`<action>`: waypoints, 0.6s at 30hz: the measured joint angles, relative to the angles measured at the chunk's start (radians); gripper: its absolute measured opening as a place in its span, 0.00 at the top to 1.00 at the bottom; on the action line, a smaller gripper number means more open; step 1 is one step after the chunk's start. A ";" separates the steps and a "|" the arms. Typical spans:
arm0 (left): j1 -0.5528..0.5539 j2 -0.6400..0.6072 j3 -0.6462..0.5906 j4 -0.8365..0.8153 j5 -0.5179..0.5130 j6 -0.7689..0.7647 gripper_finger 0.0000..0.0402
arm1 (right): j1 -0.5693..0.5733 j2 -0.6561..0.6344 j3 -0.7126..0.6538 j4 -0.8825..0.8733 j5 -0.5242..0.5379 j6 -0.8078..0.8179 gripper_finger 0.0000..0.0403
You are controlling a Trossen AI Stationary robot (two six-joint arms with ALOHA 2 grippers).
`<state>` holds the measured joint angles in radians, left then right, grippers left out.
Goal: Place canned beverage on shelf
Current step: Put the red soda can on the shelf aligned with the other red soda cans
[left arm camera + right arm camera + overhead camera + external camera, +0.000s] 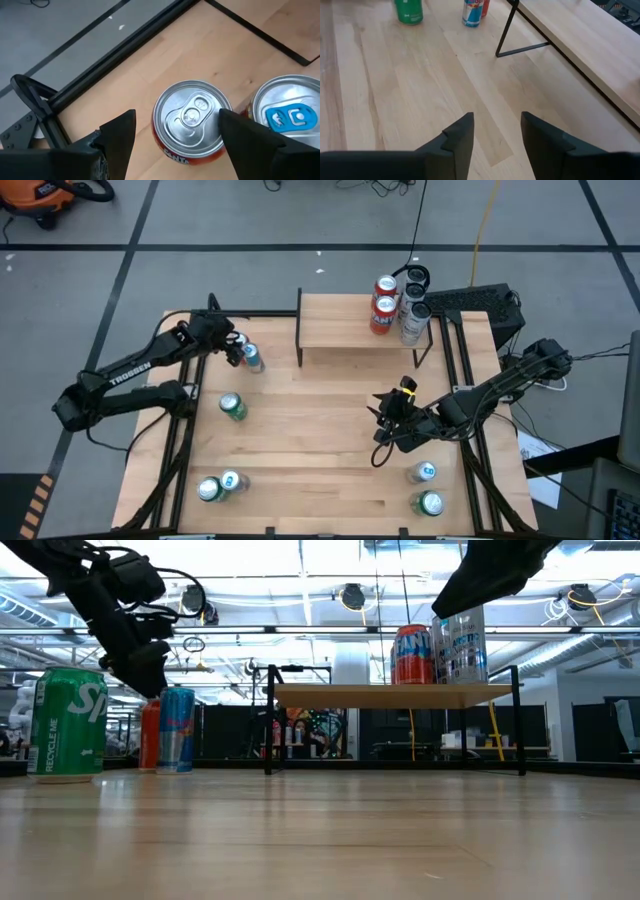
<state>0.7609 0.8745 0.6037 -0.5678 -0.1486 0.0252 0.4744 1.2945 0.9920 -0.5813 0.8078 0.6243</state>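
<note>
An orange can (pixel 192 117) stands upright on the table near its far left corner, beside a blue can (pixel 290 112). My left gripper (pixel 232 347) hangs open just above the orange can, pointing steeply down, one finger on either side of the can's top (pixel 175 135). In the low view the gripper's tip (pixel 140 670) is a little above the two cans (pixel 150 735). The shelf (pixel 350 330) stands at the far middle, with two red cans (pixel 384 302) and three silver cans (pixel 413 305) on its right end. My right gripper (pixel 497 132) is open and empty above the table's middle (pixel 385 415).
A green can (pixel 232 407) stands left of centre and shows large in the low view (pixel 68 725). Two cans (pixel 220 485) stand near the front left and two (pixel 427 487) near the front right. The shelf's left and middle board is bare.
</note>
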 joint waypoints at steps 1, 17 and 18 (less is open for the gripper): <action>0.000 0.000 0.001 -0.001 0.000 0.004 0.32 | 0.000 0.000 0.000 0.000 0.000 0.000 0.62; -0.004 -0.005 0.054 -0.030 0.036 -0.055 0.32 | 0.001 0.000 0.000 -0.003 -0.002 0.019 0.62; -0.004 -0.005 0.052 -0.032 0.035 -0.066 0.32 | 0.001 0.000 0.000 -0.004 -0.006 0.021 0.62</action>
<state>0.7570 0.8700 0.6559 -0.5995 -0.1136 -0.0403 0.4755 1.2945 0.9920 -0.5850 0.8019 0.6455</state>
